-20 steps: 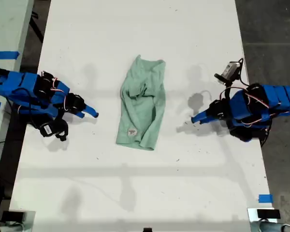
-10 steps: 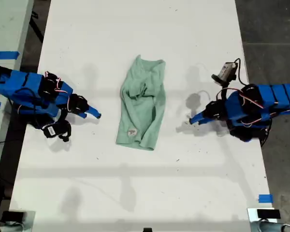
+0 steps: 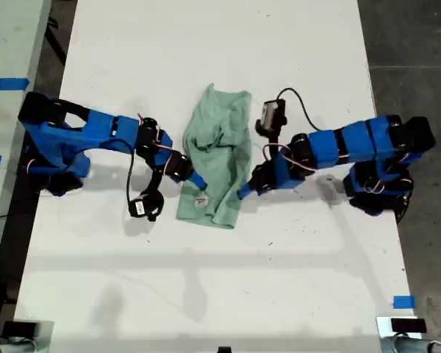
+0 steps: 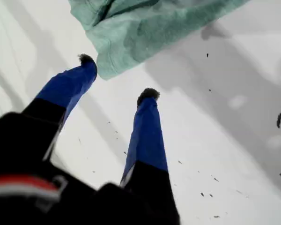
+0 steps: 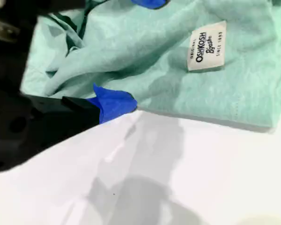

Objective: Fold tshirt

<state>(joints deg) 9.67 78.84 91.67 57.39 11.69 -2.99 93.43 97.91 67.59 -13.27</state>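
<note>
The pale mint-green tshirt (image 3: 217,147) lies crumpled in a lengthwise bundle at the middle of the white table (image 3: 206,287), its white tag (image 3: 199,200) facing up near the lower end. My second gripper (image 3: 196,181) reaches in from the exterior view's left; it is open, one fingertip (image 5: 114,103) at the hem and the other over the cloth near the tag (image 5: 206,46). My first gripper (image 3: 242,193) comes from the exterior view's right. It stands open (image 4: 118,76) with a corner of the tshirt (image 4: 145,23) just at its fingertips.
Blue tape marks (image 3: 403,301) sit near the table's lower right edge in the exterior view, and another (image 3: 6,84) on the surface to the left. Dark floor (image 3: 419,44) borders the table on the right. Bare tabletop lies above and below the shirt.
Both arms have stretched inward from the table's sides to the shirt's lower part. The shirt itself has barely shifted.
</note>
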